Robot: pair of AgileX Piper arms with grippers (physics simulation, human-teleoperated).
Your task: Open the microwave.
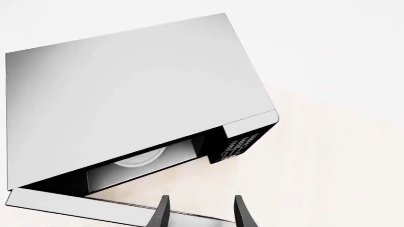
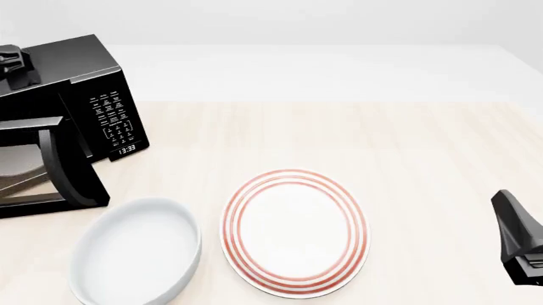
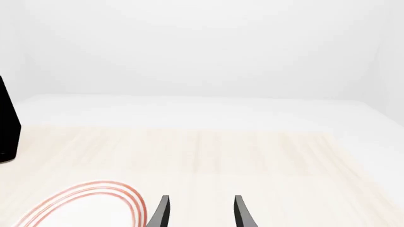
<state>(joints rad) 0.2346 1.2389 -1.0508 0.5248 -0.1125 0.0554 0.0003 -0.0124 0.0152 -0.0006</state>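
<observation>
Microwave (image 2: 68,121) at counter's (image 2: 407,140) 10 o'clock, door (image 2: 63,168) swung well out. Left gripper (image 1: 200,213) above it, jaws apart, holding nothing; right gripper (image 3: 200,213) parked at 4 o'clock, also apart (idle). Risk — descending left arm clips door edge, shoves it back or shifts microwave toward bowl (image 2: 136,254).

Pretty clearly a simulated kitchen-ish tabletop: a pale wood-grain table (image 2: 407,146) against blank white walls, holding a black boxy microwave (image 2: 102,95), a white round bowl (image 2: 136,254) and a red-ringed white plate (image 2: 295,232).
</observation>
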